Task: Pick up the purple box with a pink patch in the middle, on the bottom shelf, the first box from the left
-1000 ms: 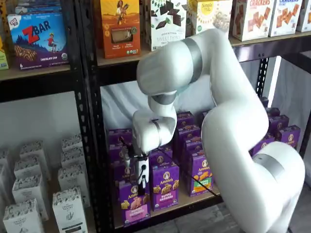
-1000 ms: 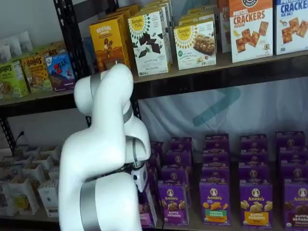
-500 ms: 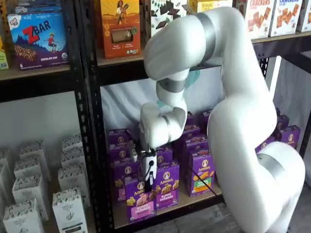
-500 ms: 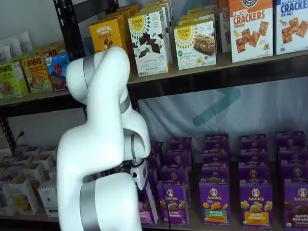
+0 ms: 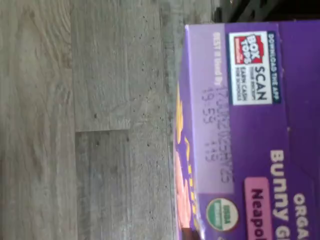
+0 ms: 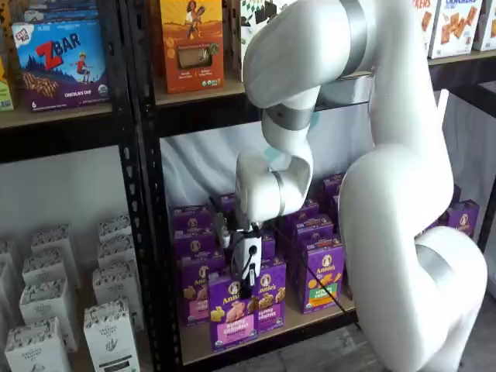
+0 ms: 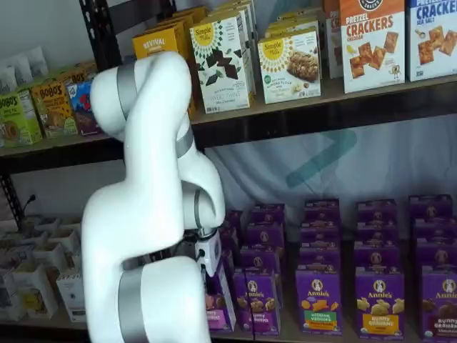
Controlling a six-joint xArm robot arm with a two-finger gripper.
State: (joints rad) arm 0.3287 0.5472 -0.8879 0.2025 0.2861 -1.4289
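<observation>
One purple box [image 6: 232,319] in end effector [image 6: 246,288]

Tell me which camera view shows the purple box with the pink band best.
A shelf view: the purple box shows its whole front, pink band included, under the hand. In the other shelf view the arm hides most of the box. The wrist view shows mostly its top panel close up.

purple box [image 5: 250,135]: printed card, slight sheen | bottom shelf [image 6: 310,316]: tan wood board, matt | frame [image 6: 143,194]: black perforated metal | arm [image 6: 395,194]: smooth glossy white plastic | floor [image 5: 85,120]: grey wood-grain planks, matt
</observation>
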